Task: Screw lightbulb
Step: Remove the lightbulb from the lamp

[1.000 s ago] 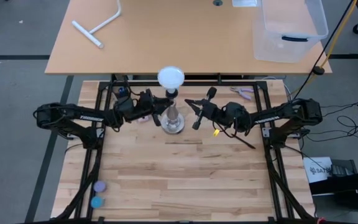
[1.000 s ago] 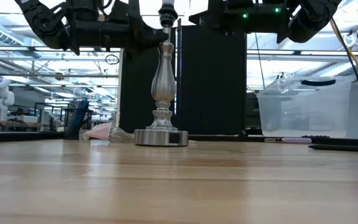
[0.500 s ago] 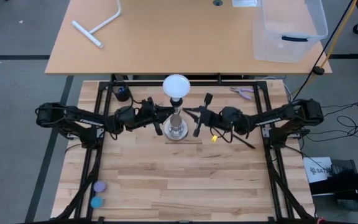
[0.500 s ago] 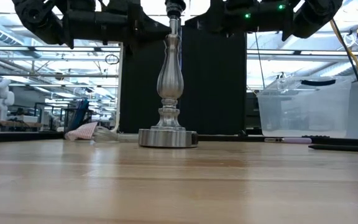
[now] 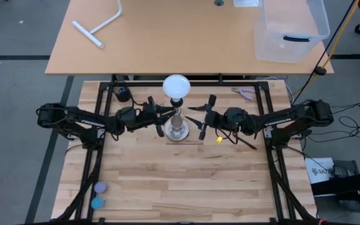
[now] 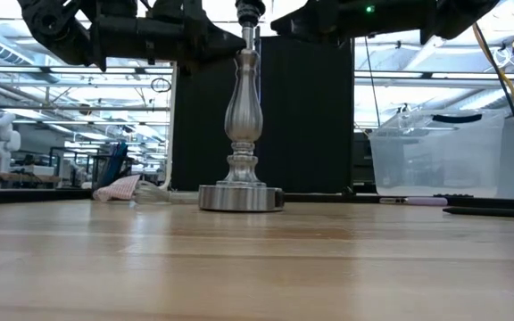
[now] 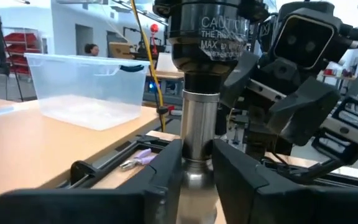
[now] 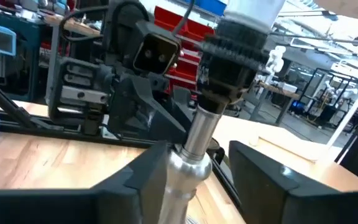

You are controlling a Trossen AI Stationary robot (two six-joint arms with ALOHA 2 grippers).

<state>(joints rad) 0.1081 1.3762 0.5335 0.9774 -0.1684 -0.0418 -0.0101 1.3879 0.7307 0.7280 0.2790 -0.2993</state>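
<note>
Now we see the lightbulb [image 5: 175, 86] seated atop the metal lamp post [image 6: 242, 125] (black socket), left gripper [image 5: 157, 117] fingers clasping the post's neck, right gripper [image 5: 202, 117] spread wide just beside it.

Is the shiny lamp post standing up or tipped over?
Standing up. The lamp post rises straight from its round base, flat on the table.

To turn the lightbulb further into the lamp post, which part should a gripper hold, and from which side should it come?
Probably the round white globe of the lightbulb, with the fingers on either side. It stands upright on the metal lamp post and is the widest free part. The right gripper waits open beside the post, so coming from that side, raised higher, looks simplest. The left gripper grips the post's thin stem.
</note>
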